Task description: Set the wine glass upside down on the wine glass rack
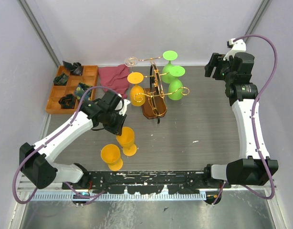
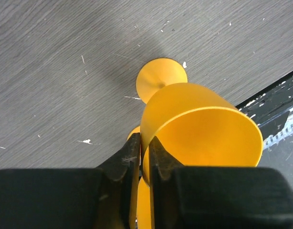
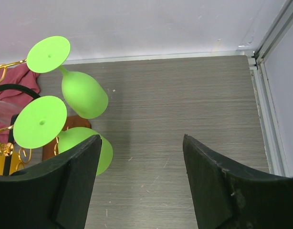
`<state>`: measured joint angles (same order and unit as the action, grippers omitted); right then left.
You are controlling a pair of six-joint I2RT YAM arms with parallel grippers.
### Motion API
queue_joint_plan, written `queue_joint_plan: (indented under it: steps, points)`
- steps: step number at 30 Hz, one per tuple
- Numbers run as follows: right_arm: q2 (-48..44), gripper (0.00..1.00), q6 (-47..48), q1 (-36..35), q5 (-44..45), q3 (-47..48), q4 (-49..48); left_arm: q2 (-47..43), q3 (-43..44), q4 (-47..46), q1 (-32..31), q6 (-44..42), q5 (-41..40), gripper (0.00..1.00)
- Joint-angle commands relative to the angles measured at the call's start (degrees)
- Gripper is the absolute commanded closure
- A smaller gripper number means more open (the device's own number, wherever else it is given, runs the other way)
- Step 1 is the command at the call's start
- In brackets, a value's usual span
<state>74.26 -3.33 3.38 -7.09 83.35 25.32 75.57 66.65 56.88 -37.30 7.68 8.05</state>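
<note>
Left pincer (image 2: pixel 142 153) is clamped on the wall of an orange glass (image 2: pixel 204 138), one finger inside the bowl and one outside, biting just below the rim. That glass leans near the front of the tabletop (image 1: pixel 204 124) with its mouth toward the wrist camera and its foot pointing away. I cannot tell whether the foot rests on the surface. Right pincer (image 3: pixel 141 140) hangs spread wide at the far right, holding nothing.

The rack (image 1: pixel 155 98) stands well apart from the held glass, toward the back middle. It already carries green glasses (image 3: pixel 84 93) on its right side and another orange glass (image 1: pixel 136 90) on its left, all hanging bowl down.

My worries from here:
- I judge the grip to be thin, a pinch on one curved wall. Turning the glass over puts its weight off to one side, so it may swivel or slip out.
- A second standing orange glass (image 1: pixel 111 155) sits just beside the held one, and a careless lift or swing of the arm could topple it.
- The rack is crowded. Sliding the stem into a free wire arm means passing close to hung glasses, and a bump could shake one loose or push the whole stand.
</note>
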Motion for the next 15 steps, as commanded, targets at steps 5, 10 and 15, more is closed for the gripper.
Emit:
queue_joint_plan:
  steps: [5, 10, 15]
  points:
    - [0.4, 0.25, 0.4, -0.2, 0.2, 1.7, -3.0, 0.0, 3.8, 2.9, -0.2, -1.3, -3.9, 1.0]
    - [0.7, 0.25, 0.4, -0.2, -0.1, 2.4, -3.0, -1.4, 6.7, 6.8, -0.2, -2.6, -12.6, 1.0]
    - [1.8, 0.24, -1.0, -0.1, -0.6, 3.1, -3.3, -6.2, 9.3, 7.9, -0.1, -2.9, -22.5, 1.0]
